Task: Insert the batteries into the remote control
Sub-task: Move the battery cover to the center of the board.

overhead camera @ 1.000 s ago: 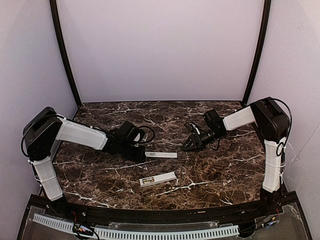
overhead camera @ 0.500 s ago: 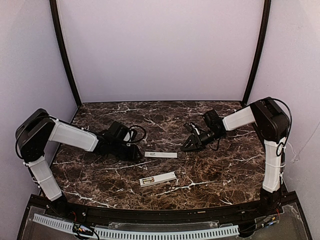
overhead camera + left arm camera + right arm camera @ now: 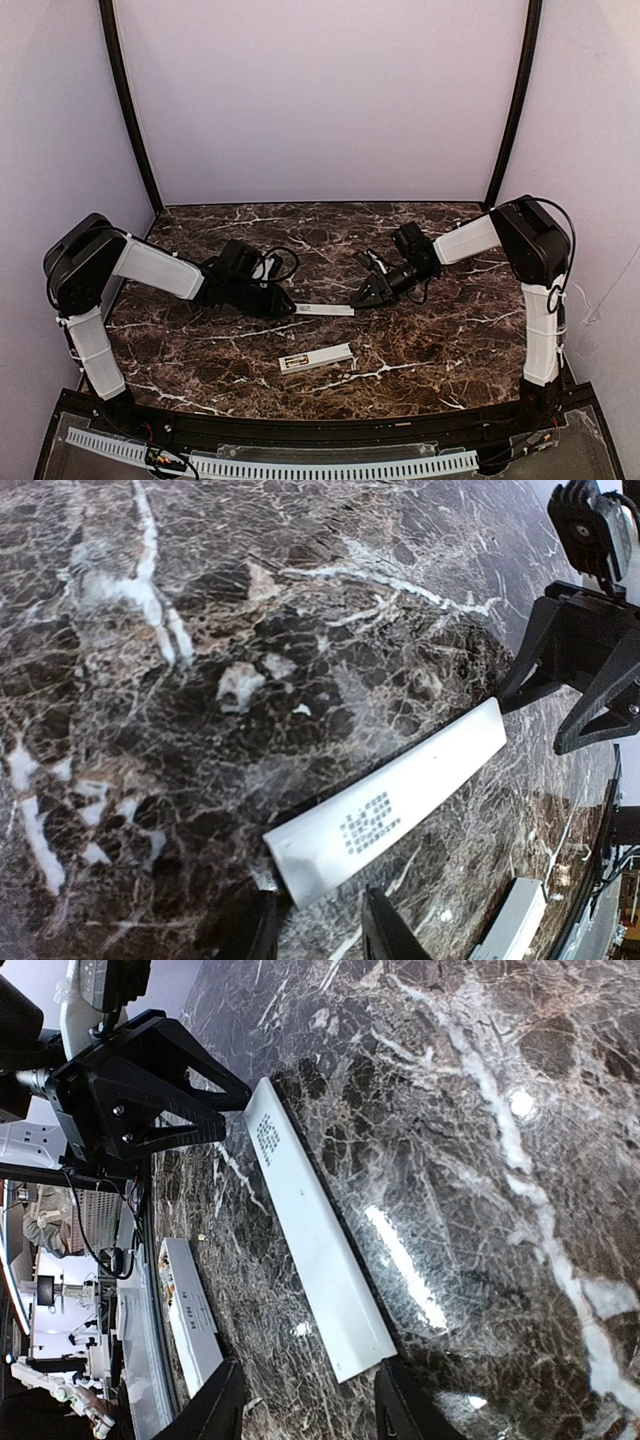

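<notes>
Right gripper (image 3: pixel 362 297) has reached the cover (image 3: pixel 322 310); left gripper (image 3: pixel 283 305) sits opposite, arms low. Both pairs of fingers stand narrowly apart. All views show its print (image 3: pixel 368 822).

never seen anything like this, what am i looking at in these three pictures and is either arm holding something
This is a robot with two arms, a left arm and a right arm, bolted at the near edge of a marble table. The wide picture comes from a fixed camera above and behind them. The other two come from a small camera on each wrist, so that arm's own two fingers show at the bottom edge.

Two things lie on the table: a thin white cover strip with small grey print and, nearer the arms, a white remote control with a dark end showing some yellow.

The left tool sits at one end of the strip and the right tool at the other. Both are open, and neither holds anything.
</notes>
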Controlling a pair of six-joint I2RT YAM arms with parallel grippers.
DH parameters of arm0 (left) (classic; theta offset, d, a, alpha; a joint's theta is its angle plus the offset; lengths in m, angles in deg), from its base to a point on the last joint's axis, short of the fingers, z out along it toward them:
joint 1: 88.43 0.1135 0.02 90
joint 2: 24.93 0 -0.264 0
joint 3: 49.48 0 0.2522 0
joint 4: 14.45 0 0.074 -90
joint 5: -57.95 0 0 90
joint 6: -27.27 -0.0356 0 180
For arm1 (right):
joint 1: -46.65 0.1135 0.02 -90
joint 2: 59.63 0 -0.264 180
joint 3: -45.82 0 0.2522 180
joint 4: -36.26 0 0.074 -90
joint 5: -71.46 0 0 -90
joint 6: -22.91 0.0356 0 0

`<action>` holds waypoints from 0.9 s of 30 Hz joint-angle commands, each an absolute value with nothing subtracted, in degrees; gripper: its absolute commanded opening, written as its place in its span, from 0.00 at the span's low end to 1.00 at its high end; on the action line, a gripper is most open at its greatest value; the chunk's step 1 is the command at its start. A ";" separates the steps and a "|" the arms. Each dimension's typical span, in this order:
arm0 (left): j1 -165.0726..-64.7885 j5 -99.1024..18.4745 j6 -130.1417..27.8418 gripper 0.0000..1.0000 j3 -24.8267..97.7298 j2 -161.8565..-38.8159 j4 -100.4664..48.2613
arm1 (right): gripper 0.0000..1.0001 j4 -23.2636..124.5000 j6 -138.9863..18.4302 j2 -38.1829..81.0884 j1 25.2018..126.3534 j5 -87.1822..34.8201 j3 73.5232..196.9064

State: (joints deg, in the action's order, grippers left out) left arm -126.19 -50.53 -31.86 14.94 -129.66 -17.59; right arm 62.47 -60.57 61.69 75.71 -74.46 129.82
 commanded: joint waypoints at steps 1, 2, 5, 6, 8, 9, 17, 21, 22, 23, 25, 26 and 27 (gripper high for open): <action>-126.22 -55.77 -31.29 0.29 13.81 -132.96 -19.53 | 0.44 64.96 -60.72 66.06 76.37 -70.02 130.02; -126.18 -56.35 -31.10 0.28 13.49 -132.86 -18.95 | 0.44 64.96 -60.80 66.28 76.35 -69.96 130.06; -126.18 -58.31 -29.69 0.26 12.29 -132.09 -15.59 | 0.44 64.96 -61.07 66.78 76.36 -69.88 129.98; -126.20 -58.72 -29.25 0.25 11.55 -131.42 -14.65 | 0.44 64.96 -61.10 66.76 76.36 -69.79 129.90; -126.16 -59.85 -27.91 0.24 10.59 -130.50 -11.55 | 0.42 64.96 -61.20 66.88 76.34 -69.87 129.89; -126.21 -60.16 -27.44 0.24 10.37 -130.19 -10.09 | 0.42 64.92 -61.28 66.82 76.35 -69.87 129.82; -126.18 -60.33 -25.59 0.22 9.94 -129.81 -7.30 | 0.42 64.96 -61.73 66.12 76.36 -70.35 129.13; -126.17 -61.11 -23.40 0.22 8.27 -130.18 -3.54 | 0.42 64.70 -61.82 65.27 76.43 -71.00 128.52; -126.14 -61.73 -22.07 0.22 7.68 -130.16 -0.71 | 0.41 64.72 -61.89 65.11 76.42 -71.08 128.35; -126.10 -62.01 -21.53 0.21 6.86 -130.10 0.49 | 0.41 64.70 -61.95 64.85 76.49 -71.25 128.13; -126.13 -62.67 -20.79 0.20 6.16 -129.66 2.11 | 0.41 64.62 -62.20 63.93 76.64 -71.43 127.54; -126.18 -62.91 -20.63 0.20 5.87 -129.37 2.60 | 0.41 64.61 -62.17 63.48 76.70 -71.45 126.97; -126.20 -62.91 -20.63 0.20 5.22 -128.54 2.62 | 0.41 64.46 -62.06 63.04 76.79 -71.45 126.66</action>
